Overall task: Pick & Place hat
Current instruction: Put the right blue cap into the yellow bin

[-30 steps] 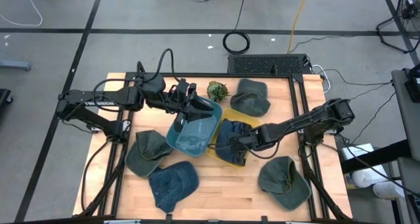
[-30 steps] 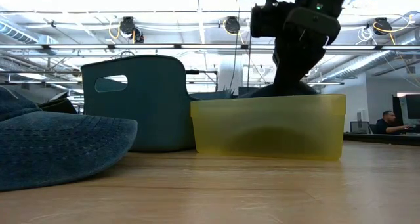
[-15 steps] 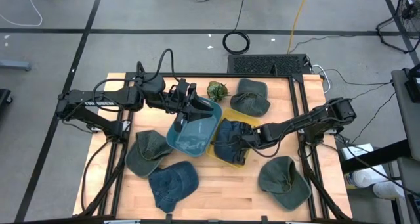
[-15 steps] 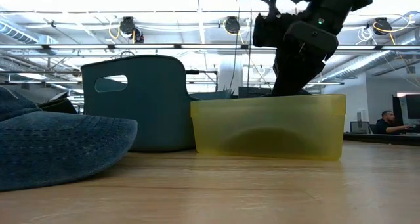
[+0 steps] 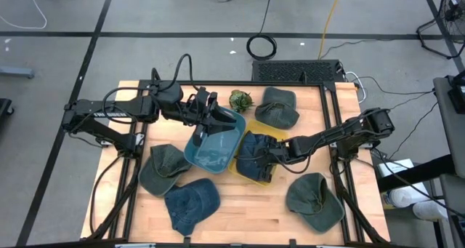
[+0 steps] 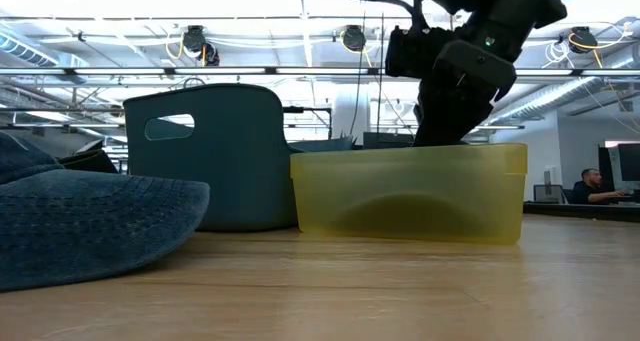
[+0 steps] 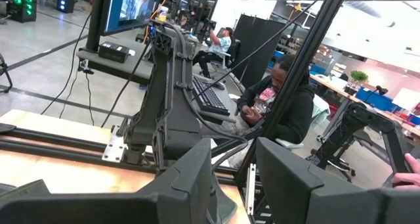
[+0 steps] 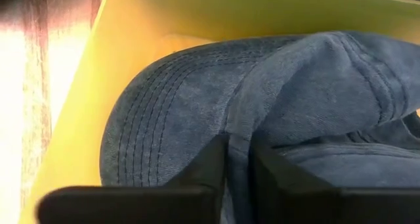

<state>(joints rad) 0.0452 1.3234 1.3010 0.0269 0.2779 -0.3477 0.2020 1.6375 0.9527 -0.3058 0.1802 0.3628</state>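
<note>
Fingers (image 8: 213, 161) of the right gripper (image 5: 263, 155) sit nearly together, pinching a fold of the blue hat (image 8: 262, 99) that lies inside the yellow bin (image 5: 247, 177) near the middle of the table (image 5: 247, 212). Just beside it stands the teal bin (image 5: 211, 150), where the left gripper (image 5: 211, 116) hovers over its far rim with its fingers (image 7: 190, 178) apart, holding nothing. Other hats lie toward the table's edges and corners.
</note>
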